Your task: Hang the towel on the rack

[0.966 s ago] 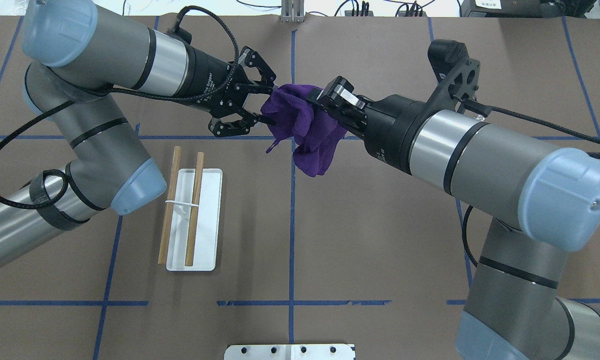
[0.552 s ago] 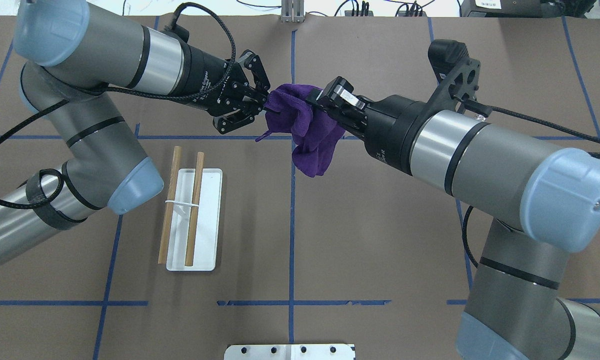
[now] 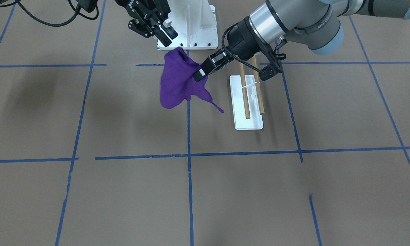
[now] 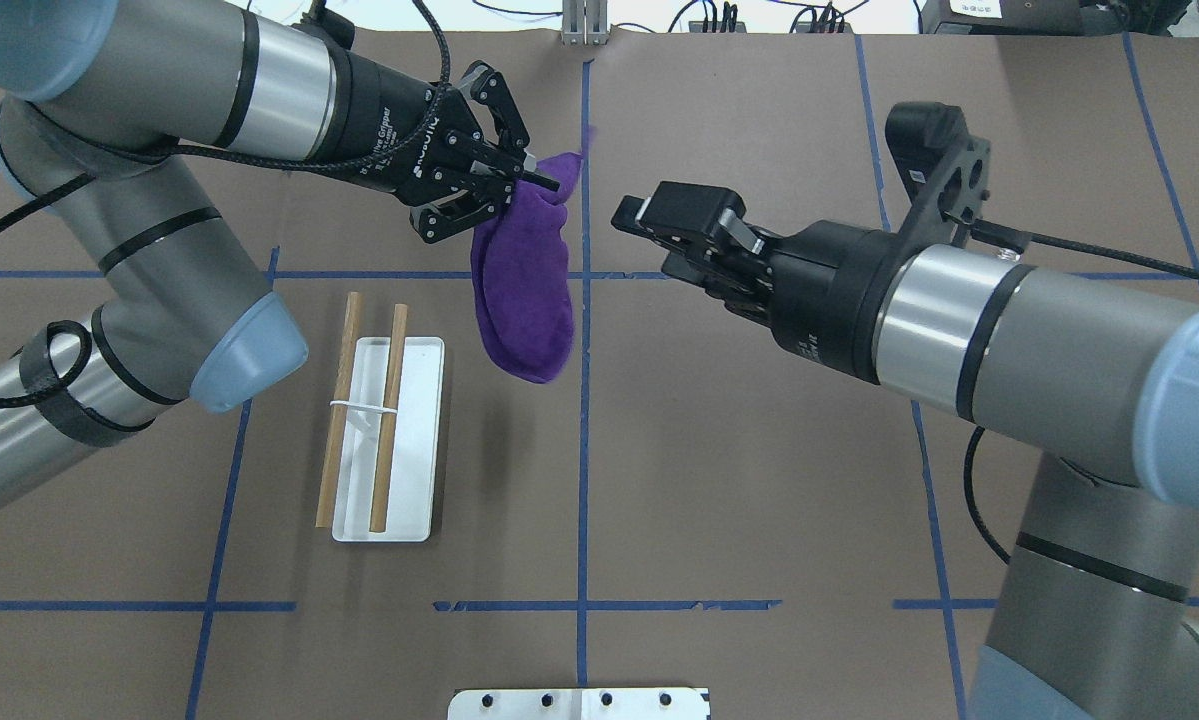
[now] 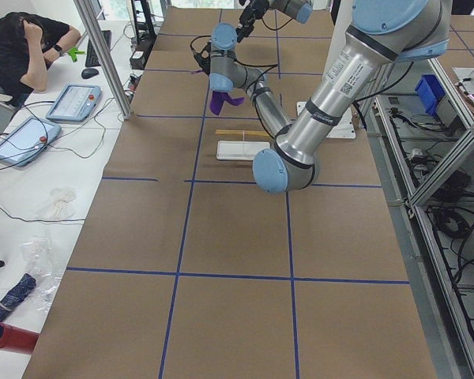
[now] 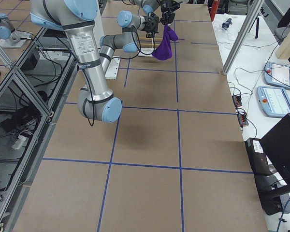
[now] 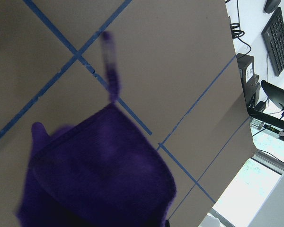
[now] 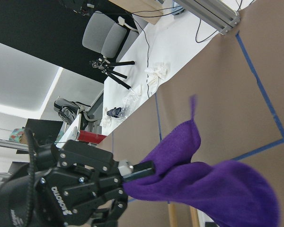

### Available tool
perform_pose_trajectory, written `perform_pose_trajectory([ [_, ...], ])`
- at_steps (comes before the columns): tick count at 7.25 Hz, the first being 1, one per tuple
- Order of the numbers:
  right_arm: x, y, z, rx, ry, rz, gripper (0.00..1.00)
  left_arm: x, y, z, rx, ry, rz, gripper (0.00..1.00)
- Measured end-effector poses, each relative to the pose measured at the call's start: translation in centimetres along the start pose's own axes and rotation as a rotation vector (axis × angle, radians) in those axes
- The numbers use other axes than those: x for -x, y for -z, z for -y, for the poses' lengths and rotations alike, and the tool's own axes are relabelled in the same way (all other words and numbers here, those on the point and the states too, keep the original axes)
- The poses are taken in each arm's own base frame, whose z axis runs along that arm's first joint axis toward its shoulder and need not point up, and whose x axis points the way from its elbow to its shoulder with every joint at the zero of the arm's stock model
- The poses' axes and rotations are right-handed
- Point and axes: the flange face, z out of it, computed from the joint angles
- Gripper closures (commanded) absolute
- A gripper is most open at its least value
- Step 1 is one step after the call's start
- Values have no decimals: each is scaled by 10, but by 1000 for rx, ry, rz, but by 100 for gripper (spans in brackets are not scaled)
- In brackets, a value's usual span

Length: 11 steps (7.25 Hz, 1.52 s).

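Observation:
The purple towel (image 4: 524, 290) hangs in the air from one corner, with a loose thread at its side. My left gripper (image 4: 539, 182) is shut on that upper corner. The towel also shows in the front view (image 3: 175, 82), held by the left gripper (image 3: 198, 74), and in the right wrist view (image 8: 217, 189). My right gripper (image 4: 644, 235) is open and empty, a short way right of the towel and not touching it. The rack (image 4: 414, 470), with a white base and two brown dowels (image 4: 389, 420), stands on the table below and left of the towel.
A white metal pedestal (image 4: 579, 703) with bolt holes sits at the table's near edge, between the arms; it also shows in the front view (image 3: 194, 30). Blue tape lines cross the brown table. An operator sits beyond the table's far edge, toward the right.
My right gripper has let go of the towel and drawn back to the right. My left gripper has shut on the towel, which now hangs from it alone, a little further left.

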Motion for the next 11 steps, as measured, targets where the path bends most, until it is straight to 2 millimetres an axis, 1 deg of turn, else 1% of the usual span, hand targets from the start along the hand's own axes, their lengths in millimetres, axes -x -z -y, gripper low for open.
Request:
perform_pose_trajectory([
  [1, -20, 20, 4, 23, 32, -41, 0, -3, 3, -5, 5, -6, -7, 100],
  [2, -45, 36, 10, 34, 89, -101, 0, -4, 8, -10, 9, -12, -17, 100],
  [3, -71, 44, 18, 32, 157, -180, 0, -3, 14, -15, 13, -18, -26, 100],
  [4, -96, 47, 31, 29, 239, -289, 0, 4, 19, -21, 19, -23, -28, 100],
  [5, -114, 49, 50, 41, 314, -414, 0, 11, 19, -30, 23, -30, -31, 100],
  [6, -127, 56, 76, 76, 367, -533, 0, 18, 10, -43, 5, -31, -41, 100],
  [7, -135, 68, 101, 119, 390, -616, 0, 28, -4, -62, -44, -41, -44, 100],
  [8, -140, 81, 124, 159, 395, -674, 0, 39, -15, -82, -126, -84, -20, 100],
  [9, -146, 95, 144, 193, 398, -730, 0, 49, -19, -100, -206, -143, 20, 100],
  [10, -154, 106, 159, 223, 415, -796, 0, 58, -22, -112, -267, -178, 49, 100],
  [11, -163, 115, 172, 259, 444, -865, 0, 72, -29, -122, -338, -204, 88, 100],
])
